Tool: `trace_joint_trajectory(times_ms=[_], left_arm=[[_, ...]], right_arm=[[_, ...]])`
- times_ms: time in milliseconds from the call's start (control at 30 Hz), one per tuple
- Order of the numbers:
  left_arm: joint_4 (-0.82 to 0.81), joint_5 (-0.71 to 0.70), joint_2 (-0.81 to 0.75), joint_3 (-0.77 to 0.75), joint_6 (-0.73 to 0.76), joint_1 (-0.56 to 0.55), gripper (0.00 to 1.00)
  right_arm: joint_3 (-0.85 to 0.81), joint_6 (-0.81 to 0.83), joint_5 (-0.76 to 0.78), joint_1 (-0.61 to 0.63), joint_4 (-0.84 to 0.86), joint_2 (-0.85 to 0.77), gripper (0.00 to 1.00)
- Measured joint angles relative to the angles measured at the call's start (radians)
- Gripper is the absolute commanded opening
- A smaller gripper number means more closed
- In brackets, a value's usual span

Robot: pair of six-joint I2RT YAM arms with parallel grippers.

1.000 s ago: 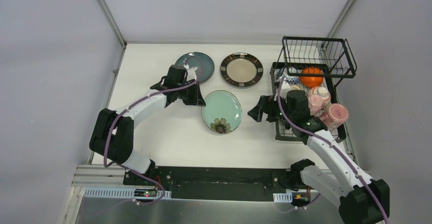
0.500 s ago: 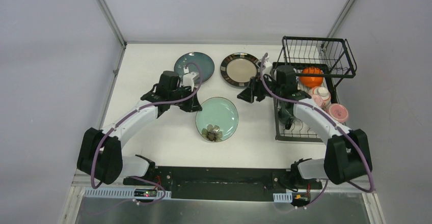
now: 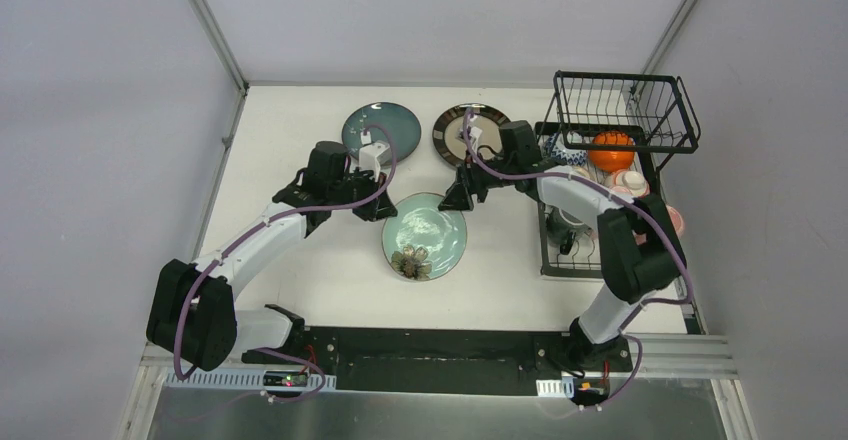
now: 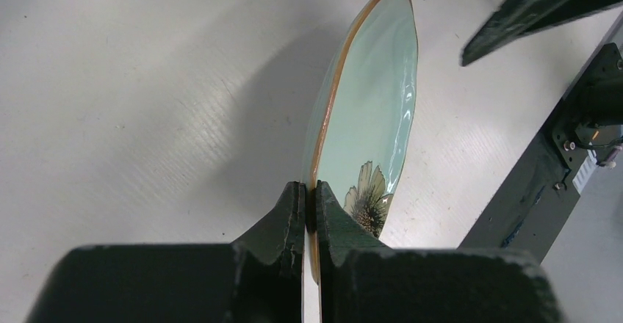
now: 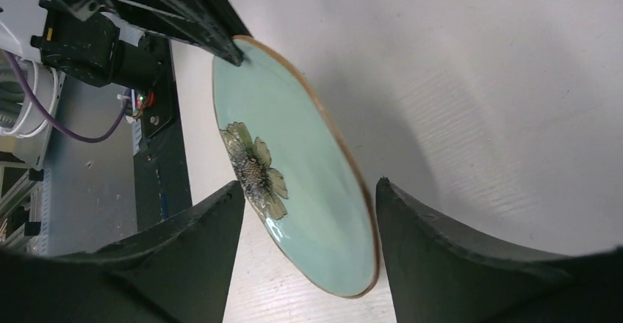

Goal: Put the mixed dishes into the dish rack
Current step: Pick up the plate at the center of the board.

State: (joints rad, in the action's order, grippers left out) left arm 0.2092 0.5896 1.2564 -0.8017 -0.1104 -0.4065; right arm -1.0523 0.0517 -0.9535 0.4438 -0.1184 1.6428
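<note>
The left gripper [image 4: 309,191] clamps the mint plate [image 4: 375,95] by its rim (plate tilted). The right gripper [image 5: 310,186] straddles the opposite rim, jaws apart.

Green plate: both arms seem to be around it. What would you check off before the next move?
1. Is the left gripper shut on the green plate at its rim: ok.
2. Plate tilted: ok.
3. Is the right gripper open, with one finger either side of the opposite rim: ok.
4. Second grip made on the plate: not ok, those jaws are not closed on it.
5. Free slot in the rack: cannot tell.
</note>
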Motion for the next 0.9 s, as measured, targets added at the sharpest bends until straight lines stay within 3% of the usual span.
trace_joint_trajectory(times_ms=[467, 600, 667, 767, 900], left_arm=[[-0.037, 0.019, -0.011, 0.021, -0.001, 0.000, 0.00], [-0.038, 0.019, -0.014, 0.021, -0.002, 0.000, 0.00], [-0.038, 0.020, -0.014, 0.021, -0.005, 0.000, 0.00], [-0.039, 0.021, -0.014, 0.021, -0.007, 0.000, 0.00], [-0.038, 0.028, -0.015, 0.021, -0.004, -0.001, 0.00]], right_arm=[[-0.167, 0.161, -0.101, 0.029, -0.024, 0.236, 0.62], [-0.167, 0.204, -0.129, 0.058, -0.067, 0.248, 0.56], [-0.167, 0.221, -0.142, 0.068, -0.085, 0.253, 0.48], [-0.168, 0.240, -0.159, 0.071, -0.097, 0.260, 0.24], [-0.171, 0.249, -0.171, 0.064, -0.112, 0.269, 0.00]])
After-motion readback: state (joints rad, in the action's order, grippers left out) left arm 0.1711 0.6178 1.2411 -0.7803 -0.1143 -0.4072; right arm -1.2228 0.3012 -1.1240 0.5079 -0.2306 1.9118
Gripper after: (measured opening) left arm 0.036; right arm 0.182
